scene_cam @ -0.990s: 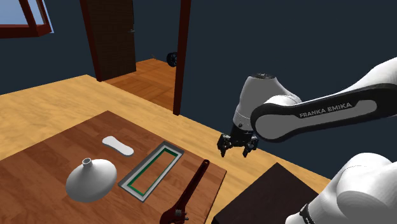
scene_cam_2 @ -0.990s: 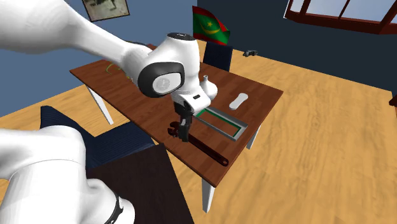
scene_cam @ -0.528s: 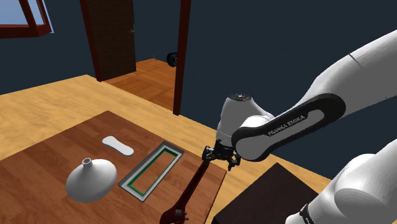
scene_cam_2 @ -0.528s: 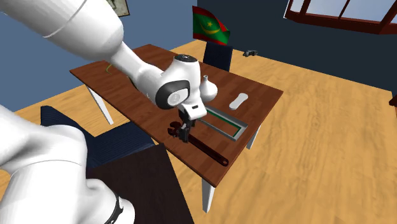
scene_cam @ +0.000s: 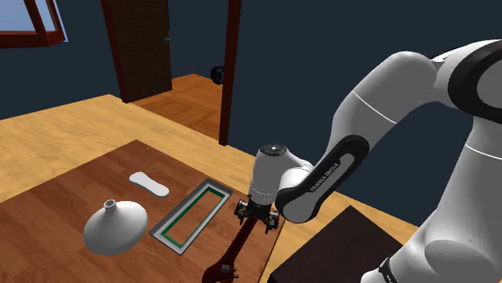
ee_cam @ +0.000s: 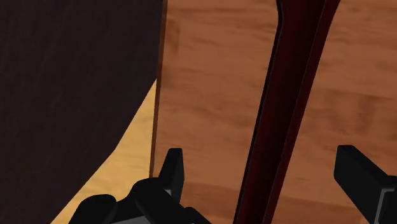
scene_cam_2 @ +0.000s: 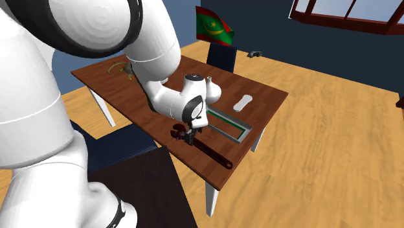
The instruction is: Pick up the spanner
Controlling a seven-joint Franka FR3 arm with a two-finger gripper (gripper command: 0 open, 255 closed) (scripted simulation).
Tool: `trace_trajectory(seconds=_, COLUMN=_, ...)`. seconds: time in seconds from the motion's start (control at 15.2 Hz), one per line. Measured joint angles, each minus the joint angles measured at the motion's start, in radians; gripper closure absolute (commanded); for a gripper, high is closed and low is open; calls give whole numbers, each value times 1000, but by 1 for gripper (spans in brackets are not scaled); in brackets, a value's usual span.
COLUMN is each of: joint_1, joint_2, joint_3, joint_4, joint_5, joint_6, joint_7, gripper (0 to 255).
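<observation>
1. Gripper [scene_cam: 257, 215] — black, two-fingered, on a white arm — hangs low over the near side of a brown wooden table [scene_cam: 72, 193]. It points straight down, with its fingers [ee_cam: 172, 167] spread wide and nothing clasped between them.
2. A spanner [scene_cam: 232, 256] lies flat on that table. It is a long, dark red tool close to the table edge that faces the dark stand [scene_cam: 338, 241]. In the shoulder view its shaft shows just below the gripper and runs toward that view's lower edge, where the head rests.
3. In the wrist view the handle [ee_cam: 286, 108] passes lengthwise through the open gap, roughly midway between the two fingers and touching neither. The table's edge sits just beyond one finger.
4. The step in hand looks like the last lowering and the close. To do it well:
   - go straight down, keeping the handle centred in the gap;
   - stop with the fingertips flanking the handle's sides, just clear of the wood;
   - close squarely across the handle so that it does not twist or skid.
5. The head may outweigh the shaft, so a firm squeeze and a slow, level lift seem wise.
6. A grey tray with a green rim [scene_cam: 193, 213] and a white vase [scene_cam: 115, 227] sit apart from the spanner — toward the shoulder view's left, out of the way.
</observation>
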Motion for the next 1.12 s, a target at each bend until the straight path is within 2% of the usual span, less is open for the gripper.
trace_trajectory(seconds=0.2, joint_1=86, joint_2=135, joint_3=-87, joint_4=93, joint_5=-84, joint_6=40, joint_7=150, gripper=0)
trace_trajectory(seconds=0.33, joint_1=137, joint_2=205, joint_3=-134, joint_4=142, joint_5=-111, joint_6=63, joint_7=218, gripper=0)
trace_trajectory(seconds=0.86, joint_1=212, joint_2=329, joint_3=-218, joint_4=195, joint_5=-165, joint_6=140, joint_7=279, gripper=0)
trace_trajectory(seconds=0.92, joint_1=214, joint_2=335, joint_3=-221, joint_4=199, joint_5=-167, joint_6=142, joint_7=279, gripper=255)
trace_trajectory(seconds=1.12, joint_1=217, joint_2=340, joint_3=-224, joint_4=203, joint_5=-168, joint_6=144, joint_7=280, gripper=255)
